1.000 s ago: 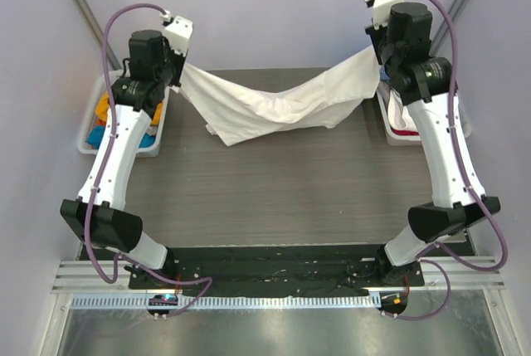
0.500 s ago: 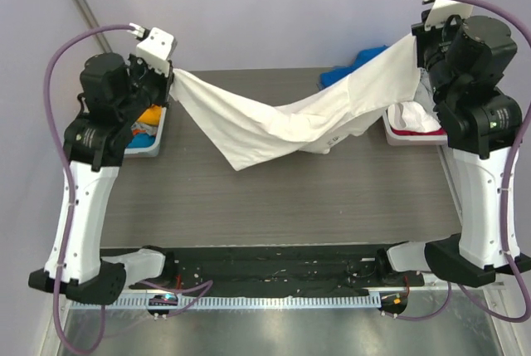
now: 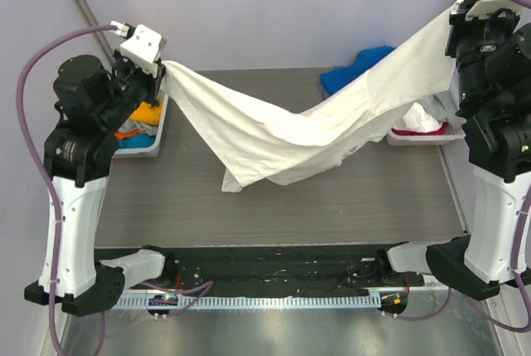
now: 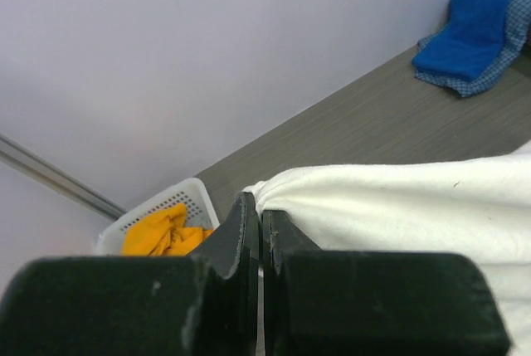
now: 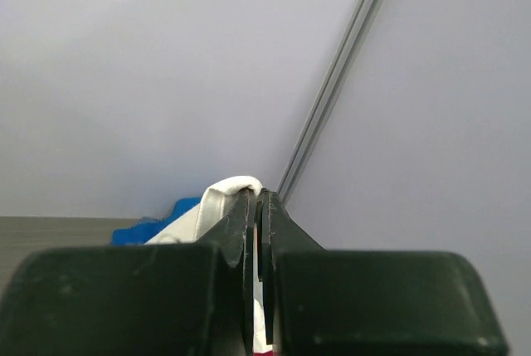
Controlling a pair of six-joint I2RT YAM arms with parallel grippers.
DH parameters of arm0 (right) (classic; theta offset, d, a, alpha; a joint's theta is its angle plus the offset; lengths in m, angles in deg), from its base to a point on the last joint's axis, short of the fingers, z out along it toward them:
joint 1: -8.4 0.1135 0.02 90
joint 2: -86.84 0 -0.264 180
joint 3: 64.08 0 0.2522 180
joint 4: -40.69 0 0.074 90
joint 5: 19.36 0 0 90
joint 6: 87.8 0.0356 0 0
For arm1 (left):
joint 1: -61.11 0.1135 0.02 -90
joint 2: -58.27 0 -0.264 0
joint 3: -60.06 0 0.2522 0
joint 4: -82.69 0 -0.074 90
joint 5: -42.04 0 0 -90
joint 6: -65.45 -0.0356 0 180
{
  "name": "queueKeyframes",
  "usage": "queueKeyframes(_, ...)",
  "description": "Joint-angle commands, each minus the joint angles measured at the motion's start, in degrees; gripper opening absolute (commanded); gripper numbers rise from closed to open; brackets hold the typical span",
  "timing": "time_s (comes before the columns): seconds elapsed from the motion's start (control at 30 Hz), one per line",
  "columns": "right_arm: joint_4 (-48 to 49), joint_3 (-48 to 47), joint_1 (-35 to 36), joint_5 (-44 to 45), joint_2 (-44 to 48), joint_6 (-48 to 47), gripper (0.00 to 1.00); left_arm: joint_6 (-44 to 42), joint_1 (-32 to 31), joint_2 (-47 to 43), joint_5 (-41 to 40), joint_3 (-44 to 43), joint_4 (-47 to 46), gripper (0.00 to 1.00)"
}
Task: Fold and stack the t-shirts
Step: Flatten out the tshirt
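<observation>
Above the table point(image 3: 332, 207), white t-shirt point(image 3: 274, 136) slung between arms, ends clamped in left fingers point(image 4: 237, 236) and right fingers point(image 5: 239, 225)

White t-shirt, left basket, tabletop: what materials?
White t-shirt: soft matte cloth, likely cotton knit; it sags and creases. Left basket: white plastic, apparently, with small round holes. Tabletop: dark grey wood-grain, probably laminate; faint sheen.

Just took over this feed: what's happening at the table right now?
Both arms hold one white t-shirt in the air over the table. The left hand is shut on one edge, the right hand on the opposite edge, so the cloth sags between them. It is not folded yet. A blue shirt lies at the table's far right.
</observation>
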Motion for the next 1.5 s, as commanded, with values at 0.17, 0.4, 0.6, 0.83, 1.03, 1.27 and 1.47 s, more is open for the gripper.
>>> queueKeyframes(0.17, 5.6, 4.4, 0.0, -0.3, -5.5, -0.3, 0.01, -5.7, 0.1, 7.9, -7.4, 7.8, -9.2, 0.00)
queueKeyframes(0.4, 10.7, 18.3, 0.0, -2.0, -10.2, 0.0, 0.01, -10.4, 0.1, 16.8, -16.2, 19.7, -21.3, 0.00)
queueKeyframes(0.6, 12.6, 23.0, -0.9, -4.0, -16.4, 0.3, 0.01, -11.1, 0.1, 30.4, -19.9, 18.2, -25.5, 0.00)
queueKeyframes(0.83, 13.3, 24.9, -0.9, -4.8, -21.8, 0.6, 0.01, -10.1, 0.1, 42.8, -29.3, 13.7, -32.8, 0.00)
queueKeyframes(1.03, 13.6, 26.5, -1.1, -5.4, -22.8, 0.4, 0.01, -8.8, -0.1, 47.1, -31.5, 11.3, -32.7, 0.23)
queueKeyframes(1.27, 13.9, 30.5, -1.0, -6.4, -22.3, 1.0, 0.01, -5.2, -0.3, 39.6, -17.6, 15.5, -23.1, 1.00)
queueKeyframes(1.47, 13.9, 33.6, -1.1, -7.8, -21.4, 2.2, 0.01, -5.3, -3.8, 34.4, 2.4, 14.1, -5.4, 0.93)
